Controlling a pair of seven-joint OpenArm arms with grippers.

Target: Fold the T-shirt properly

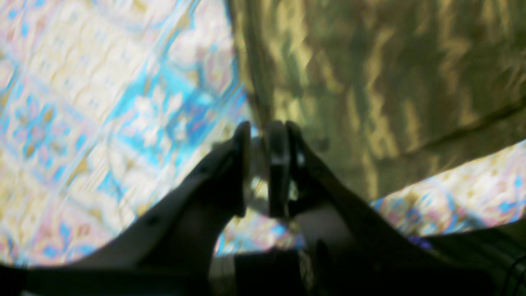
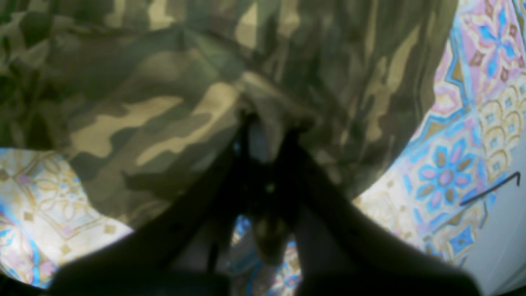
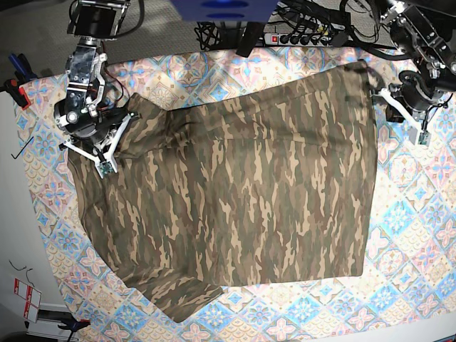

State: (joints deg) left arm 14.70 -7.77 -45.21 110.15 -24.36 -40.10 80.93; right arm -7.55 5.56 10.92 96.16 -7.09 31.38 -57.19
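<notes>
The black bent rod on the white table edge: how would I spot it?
Start at the big camouflage T-shirt on the pastel blue-pink tile-patterned cloth. In the base view, go to the cloth's left edge, onto the bare white table. The thin black L-shaped metal rod lies there, apart from the red tags lower down.

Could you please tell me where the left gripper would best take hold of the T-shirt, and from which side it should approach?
At the corner of the T-shirt nearest the left gripper, which sits just off that edge, nearly shut, holding nothing. The cloth lies bare beside it, so probably come in from outside and pinch the edge. The right gripper is shut on the opposite corner.
</notes>
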